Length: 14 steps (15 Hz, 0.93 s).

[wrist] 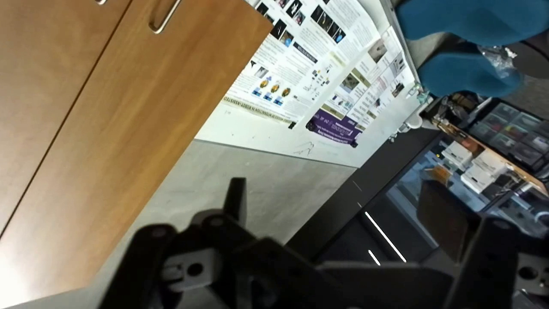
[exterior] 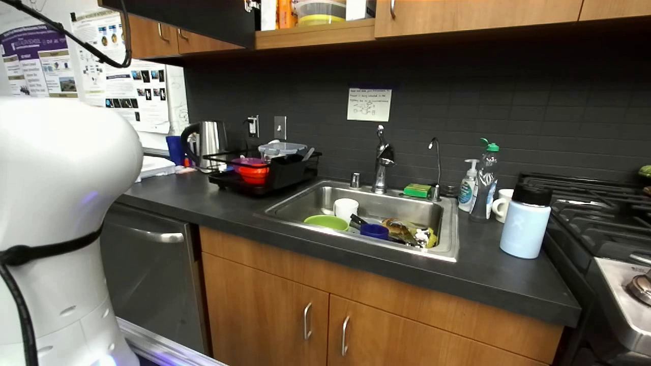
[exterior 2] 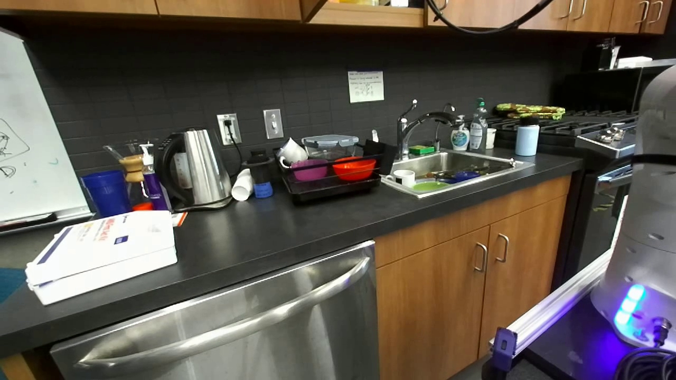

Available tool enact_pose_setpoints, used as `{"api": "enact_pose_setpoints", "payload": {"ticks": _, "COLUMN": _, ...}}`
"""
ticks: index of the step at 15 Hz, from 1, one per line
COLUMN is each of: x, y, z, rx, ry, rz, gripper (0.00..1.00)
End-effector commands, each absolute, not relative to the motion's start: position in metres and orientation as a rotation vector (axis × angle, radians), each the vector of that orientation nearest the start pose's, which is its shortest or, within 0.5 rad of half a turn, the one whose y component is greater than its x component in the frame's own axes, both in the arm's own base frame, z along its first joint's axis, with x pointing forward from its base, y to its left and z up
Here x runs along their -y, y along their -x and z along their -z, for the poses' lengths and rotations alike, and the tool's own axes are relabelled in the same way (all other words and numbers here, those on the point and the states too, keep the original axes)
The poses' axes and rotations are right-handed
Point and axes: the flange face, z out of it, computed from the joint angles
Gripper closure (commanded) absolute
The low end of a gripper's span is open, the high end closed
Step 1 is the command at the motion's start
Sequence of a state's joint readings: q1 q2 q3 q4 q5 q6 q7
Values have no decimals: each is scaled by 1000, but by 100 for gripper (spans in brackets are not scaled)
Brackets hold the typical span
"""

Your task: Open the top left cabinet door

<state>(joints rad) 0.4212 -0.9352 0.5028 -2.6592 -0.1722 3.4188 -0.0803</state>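
Wrist view: wooden cabinet doors (wrist: 128, 107) fill the left side of the frame, posters (wrist: 300, 49) show at upper centre, and the gripper (wrist: 336, 199) spans the bottom, its fingers (wrist: 237, 197) spread wide apart. In an exterior view, the white arm (exterior: 56, 165) takes the left edge; the top left cabinet door (exterior: 203, 15) stands open at upper left, its visible face dark, with the exposed shelf (exterior: 315, 34) just right of it; the sink (exterior: 449, 235) sits mid-frame.

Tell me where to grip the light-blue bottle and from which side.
Take the light-blue bottle around its body, below the black lid, probably level from the front edge of the counter: it stands upright with nearly straight sides, and the white mug stands farther back.
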Motion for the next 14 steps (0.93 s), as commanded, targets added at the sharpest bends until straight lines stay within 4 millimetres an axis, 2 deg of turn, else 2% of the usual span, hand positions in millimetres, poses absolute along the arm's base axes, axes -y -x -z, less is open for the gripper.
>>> {"api": "enact_pose_setpoints", "payload": {"ticks": 1, "x": -313, "y": -108, "z": -677, "rx": 1367, "ry": 1475, "rz": 2227, "gripper": 0}}
{"api": "enact_pose_setpoints", "payload": {"ticks": 4, "x": -309, "y": -97, "z": -694, "rx": 1263, "ry": 1450, "rz": 2275, "gripper": 0}}
{"api": "enact_pose_setpoints", "payload": {"ticks": 7, "x": -302, "y": -73, "z": -715, "rx": 1111, "ry": 1413, "rz": 2341, "gripper": 0}}
{"api": "enact_pose_setpoints", "payload": {"ticks": 8, "x": -240, "y": -91, "z": -739, "rx": 1034, "ry": 1392, "rz": 2358, "gripper": 0}}
{"api": "enact_pose_setpoints", "payload": {"ticks": 9, "x": -225, "y": -86, "z": -748, "rx": 964, "ry": 1383, "rz": 2392, "gripper": 0}}
{"api": "enact_pose_setpoints", "payload": {"ticks": 11, "x": -176, "y": -92, "z": -773, "rx": 785, "ry": 1373, "rz": 2447, "gripper": 0}}
{"api": "enact_pose_setpoints", "payload": {"ticks": 14, "x": -79, "y": -109, "z": -796, "rx": 500, "ry": 1379, "rz": 2512, "gripper": 0}}
